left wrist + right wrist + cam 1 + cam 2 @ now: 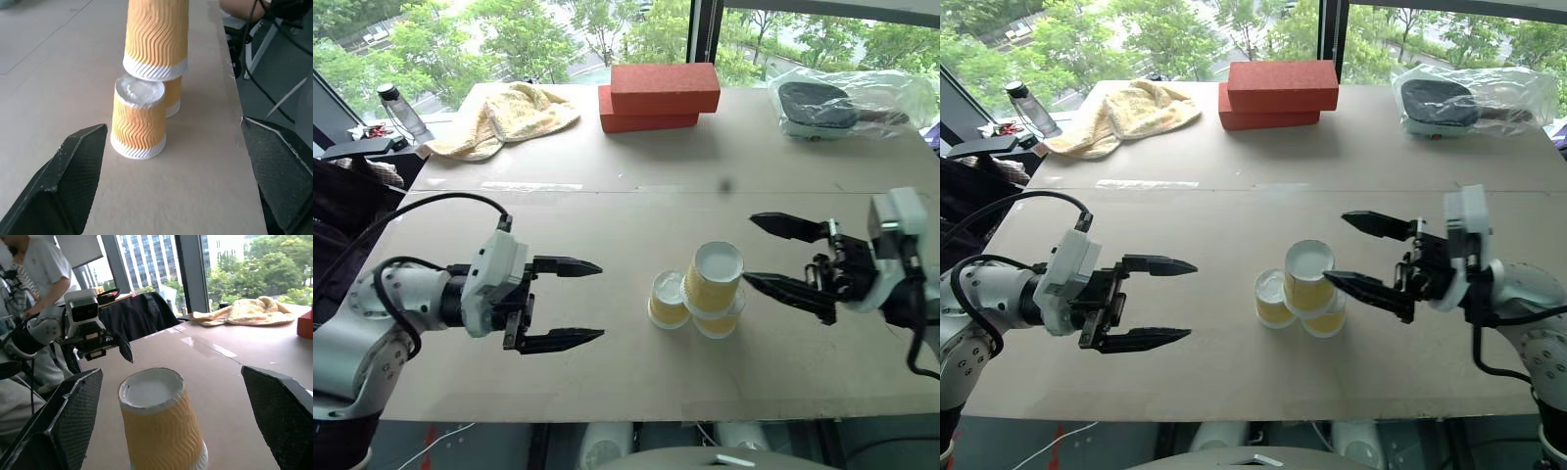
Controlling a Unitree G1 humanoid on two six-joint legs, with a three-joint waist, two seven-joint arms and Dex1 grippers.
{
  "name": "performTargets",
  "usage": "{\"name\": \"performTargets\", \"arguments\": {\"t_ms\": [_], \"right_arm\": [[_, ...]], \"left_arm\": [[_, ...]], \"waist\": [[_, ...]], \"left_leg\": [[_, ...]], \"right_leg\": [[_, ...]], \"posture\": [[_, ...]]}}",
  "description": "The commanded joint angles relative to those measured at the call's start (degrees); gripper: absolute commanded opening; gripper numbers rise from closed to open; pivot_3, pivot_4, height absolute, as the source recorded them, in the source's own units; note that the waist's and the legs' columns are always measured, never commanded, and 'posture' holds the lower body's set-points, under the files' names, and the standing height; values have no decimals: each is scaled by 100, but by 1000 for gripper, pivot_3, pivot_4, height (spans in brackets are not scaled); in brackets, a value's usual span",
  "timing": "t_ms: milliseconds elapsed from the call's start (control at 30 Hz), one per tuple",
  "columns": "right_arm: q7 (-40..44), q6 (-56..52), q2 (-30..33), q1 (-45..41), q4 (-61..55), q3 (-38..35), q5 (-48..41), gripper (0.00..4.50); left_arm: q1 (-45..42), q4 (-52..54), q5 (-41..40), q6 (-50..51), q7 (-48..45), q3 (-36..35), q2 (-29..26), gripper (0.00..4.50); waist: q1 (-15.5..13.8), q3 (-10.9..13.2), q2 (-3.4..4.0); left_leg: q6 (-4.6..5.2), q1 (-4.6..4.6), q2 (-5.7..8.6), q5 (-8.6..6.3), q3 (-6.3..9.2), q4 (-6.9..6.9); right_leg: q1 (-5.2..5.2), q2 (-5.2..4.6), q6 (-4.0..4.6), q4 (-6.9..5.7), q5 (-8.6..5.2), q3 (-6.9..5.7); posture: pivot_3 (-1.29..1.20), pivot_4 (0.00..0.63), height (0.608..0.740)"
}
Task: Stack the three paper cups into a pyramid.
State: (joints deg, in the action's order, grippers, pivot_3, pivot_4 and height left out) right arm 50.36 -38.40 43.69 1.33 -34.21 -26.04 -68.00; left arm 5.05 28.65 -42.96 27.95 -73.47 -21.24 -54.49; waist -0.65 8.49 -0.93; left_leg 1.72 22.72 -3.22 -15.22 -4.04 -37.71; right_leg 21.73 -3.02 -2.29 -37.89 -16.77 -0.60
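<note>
Table beside tree-facing windows

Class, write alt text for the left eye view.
Three paper cups stand upside down as a pyramid, one atop two, on a brown table. The open left gripper and right gripper flank it; red bricks lie behind.

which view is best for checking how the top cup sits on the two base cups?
Left wrist view: the top cup rests with its white rim on the two base cups, seen side-on. The eye views show the pyramid from above, so the contact is hidden. The right wrist view shows the top cup's upturned base and side.
</note>
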Motion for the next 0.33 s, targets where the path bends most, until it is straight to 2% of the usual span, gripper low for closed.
{"name": "performTargets", "arguments": {"t_ms": [33, 100, 167, 233, 333], "right_arm": [[533, 330, 90, 788, 481, -445, 447, 4475], [1047, 1674, -48, 1189, 1513, 251, 2116, 4475], [1167, 2613, -218, 1121, 2457, 806, 3148, 4475], [1284, 3246, -378, 885, 3063, 1053, 3626, 4475], [1399, 3648, -578, 570, 3552, 1183, 3818, 4475]], "left_arm": [[391, 71, 315, -160, 490, -165, 265, 4500], [676, -106, 1028, -573, 1021, 336, 680, 4500], [821, -375, 1488, -1004, 1247, 720, 1075, 4500], [830, -550, 1733, -1337, 1508, 868, 1433, 4500], [842, -805, 2251, -1772, 1978, 984, 1738, 4500]], "waist": [[-3, -2, -3], [-4, -20, -5], [6, -26, -26], [31, -20, -19], [47, -19, -15]], "left_leg": [[1, -3, 0, -1, 0, 0], [3, -14, 2, -2, -1, 0], [5, -26, 9, -3, -9, 1], [5, -25, 10, -3, -24, -1], [5, -27, 3, -3, -24, -7]], "right_leg": [[-3, 0, 0, 0, 0, 0], [-13, 0, 1, 2, 0, 5], [-20, 2, 1, 3, -1, 14], [-11, 7, 1, 0, -1, 14], [-10, 13, 2, -10, 1, 16]], "posture": [[0, 150, 730], [0, 150, 730], [0, 150, 730], [0, 150, 730], [0, 150, 730]]}}
